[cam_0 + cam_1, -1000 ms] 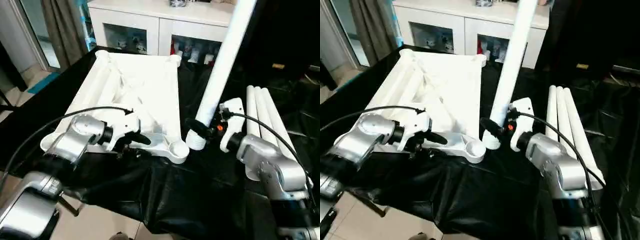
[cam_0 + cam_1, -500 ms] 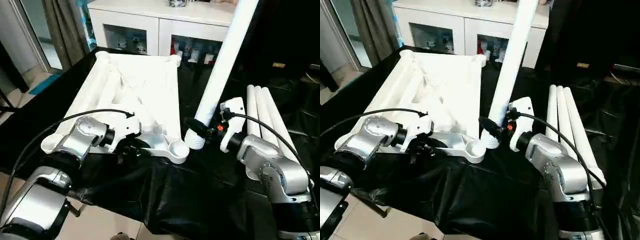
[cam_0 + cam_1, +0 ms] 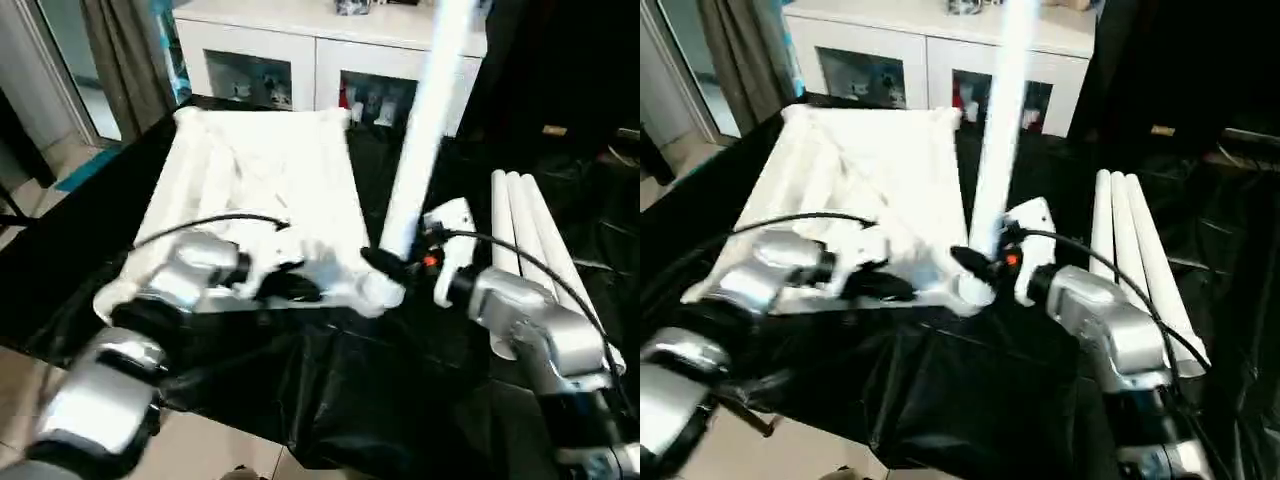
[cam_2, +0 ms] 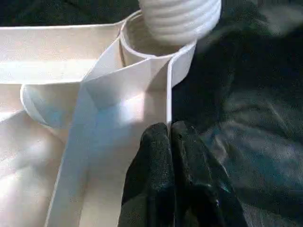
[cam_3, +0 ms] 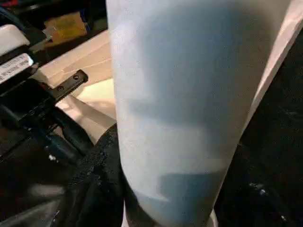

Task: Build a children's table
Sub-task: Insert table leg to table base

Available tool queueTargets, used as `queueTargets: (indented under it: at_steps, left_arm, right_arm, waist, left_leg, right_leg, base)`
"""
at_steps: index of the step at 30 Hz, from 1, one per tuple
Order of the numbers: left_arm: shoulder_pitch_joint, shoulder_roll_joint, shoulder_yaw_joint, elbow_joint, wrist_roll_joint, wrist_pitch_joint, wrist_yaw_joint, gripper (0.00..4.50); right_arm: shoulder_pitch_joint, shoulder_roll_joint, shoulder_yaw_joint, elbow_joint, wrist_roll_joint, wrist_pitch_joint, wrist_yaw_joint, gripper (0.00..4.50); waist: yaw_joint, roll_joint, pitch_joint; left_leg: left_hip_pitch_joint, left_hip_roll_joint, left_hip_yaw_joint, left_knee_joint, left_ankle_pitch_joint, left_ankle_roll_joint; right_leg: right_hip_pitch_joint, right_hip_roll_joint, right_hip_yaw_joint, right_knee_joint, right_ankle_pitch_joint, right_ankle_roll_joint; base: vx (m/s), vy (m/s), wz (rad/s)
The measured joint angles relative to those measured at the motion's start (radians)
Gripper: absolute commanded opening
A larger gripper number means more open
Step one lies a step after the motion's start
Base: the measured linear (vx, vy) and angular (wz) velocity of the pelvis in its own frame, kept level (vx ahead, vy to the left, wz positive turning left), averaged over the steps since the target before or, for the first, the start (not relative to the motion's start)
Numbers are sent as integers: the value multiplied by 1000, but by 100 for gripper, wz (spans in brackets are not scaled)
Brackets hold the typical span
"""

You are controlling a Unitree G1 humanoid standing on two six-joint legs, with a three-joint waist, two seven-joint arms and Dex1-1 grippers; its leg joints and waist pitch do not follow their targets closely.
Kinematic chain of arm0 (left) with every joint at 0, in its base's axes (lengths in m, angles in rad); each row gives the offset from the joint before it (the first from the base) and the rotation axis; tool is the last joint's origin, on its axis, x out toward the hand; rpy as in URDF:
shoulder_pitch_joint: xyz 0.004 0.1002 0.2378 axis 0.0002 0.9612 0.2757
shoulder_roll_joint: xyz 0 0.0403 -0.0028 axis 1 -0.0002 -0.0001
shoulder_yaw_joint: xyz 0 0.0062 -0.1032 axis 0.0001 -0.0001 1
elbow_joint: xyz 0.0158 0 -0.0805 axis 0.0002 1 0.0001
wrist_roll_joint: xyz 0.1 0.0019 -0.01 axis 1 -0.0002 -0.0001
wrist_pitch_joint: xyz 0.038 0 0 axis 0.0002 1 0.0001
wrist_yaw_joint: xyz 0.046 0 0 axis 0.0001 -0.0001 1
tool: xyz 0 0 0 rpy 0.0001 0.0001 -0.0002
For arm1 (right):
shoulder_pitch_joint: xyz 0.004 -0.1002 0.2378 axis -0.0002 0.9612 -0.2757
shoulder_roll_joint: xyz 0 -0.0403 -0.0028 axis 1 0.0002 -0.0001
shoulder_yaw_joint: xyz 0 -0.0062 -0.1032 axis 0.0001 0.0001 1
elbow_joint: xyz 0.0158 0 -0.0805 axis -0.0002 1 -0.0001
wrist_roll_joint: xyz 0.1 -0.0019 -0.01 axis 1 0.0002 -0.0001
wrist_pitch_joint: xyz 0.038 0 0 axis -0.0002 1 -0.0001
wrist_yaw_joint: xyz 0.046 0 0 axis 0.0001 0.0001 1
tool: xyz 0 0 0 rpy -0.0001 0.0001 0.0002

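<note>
Left claw (image 4: 170,137) pinched the children's table (image 3: 270,180) by its rim wall; right claw (image 3: 385,268) gripped an upright leg (image 3: 425,130) at the corner socket (image 4: 142,40). No legible writing.

Left hand (image 4: 170,142) pinched closed, right hand (image 3: 392,262) gripping

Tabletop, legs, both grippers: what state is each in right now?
Tabletop: upside down on the black cover, ribs up.
Left gripper: shut on the tabletop's thin edge beside the near corner socket.
Held leg: upright, threaded end at that socket's mouth, not seated.
Right gripper: shut on the held leg near its lower end.
Spare legs: three, lying side by side.
</note>
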Motion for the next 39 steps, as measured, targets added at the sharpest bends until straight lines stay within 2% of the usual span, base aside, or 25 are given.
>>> queueTargets:
  at_steps: [7, 8, 9, 11, 17, 25, 26, 31, 39]
  left_arm:
    - [34, 4, -13, -60, 39, -43, 26, 0]
    - [36, 5, -14, -66, 40, -43, 27, 28]
    - [39, 5, -13, -74, 39, -31, 27, 28]
    - [41, 5, -11, -87, 37, -4, 26, 56]
    - [57, 3, -9, -76, 41, 14, 34, 72]
    - [50, -2, 1, -59, 38, 22, 30, 72]
    - [49, -4, 5, -55, 36, 22, 29, 54]
    - [48, -23, 41, -26, 12, 22, 13, 18]
    - [33, -26, 44, 12, 18, -2, 2, 0]
  right_arm:
    - [-31, 3, 19, 39, -30, -32, 3, 190]
    - [-32, 3, 19, 40, -31, -33, 3, 190]
    - [-32, 3, 19, 42, -32, -37, 3, 190]
    - [-36, 3, 19, 51, -34, -47, 3, 190]
    - [-39, 3, 18, 76, -38, -60, 5, 190]
    - [-39, 10, 13, 84, -38, -71, 4, 190]
    - [-39, 10, 12, 89, -38, -73, 4, 190]
    - [-40, 12, 10, 104, -38, -76, 3, 190]
    - [-50, 23, 10, 133, -39, -95, 5, 190]
  waist:
    - [0, -2, -1]
    - [0, -2, -1]
    - [0, -2, -1]
    - [0, -2, -1]
    - [-1, -2, -1]
    - [-2, -2, -1]
    - [-2, -2, -1]
    - [-1, -2, -1]
    - [-5, -1, -1]
  left_leg:
    - [0, 0, 0, 0, 0, 0]
    - [0, 0, 0, 0, 0, 0]
    - [0, 0, 0, 0, 0, 0]
    - [-1, 0, 0, 0, 0, 0]
    - [-1, 0, 0, 0, 0, 0]
    - [-1, 0, 0, 0, 0, 0]
    - [-1, 0, 0, 0, 0, 0]
    - [-1, 0, 0, 0, 0, 0]
    - [0, 0, 0, 0, 0, 1]
  right_leg:
    - [0, 0, 0, -1, 0, 1]
    - [0, 0, 0, -1, 0, 1]
    - [0, 0, 0, -1, -1, 1]
    - [0, 0, 0, -1, -1, 1]
    - [0, 0, 0, -1, -1, 1]
    - [0, 0, 0, -1, 0, 1]
    - [0, 0, 0, -1, 0, 1]
    - [0, 0, 0, -1, 0, 1]
    - [0, 0, 0, -2, 0, 0]
  base:
    - [0, 0, 0]
    - [0, 0, 0]
    - [0, 0, 0]
    - [0, 0, 0]
    - [0, 0, 0]
    - [0, 0, 0]
    - [0, 0, 0]
    - [0, 0, 0]
    - [0, 0, 0]
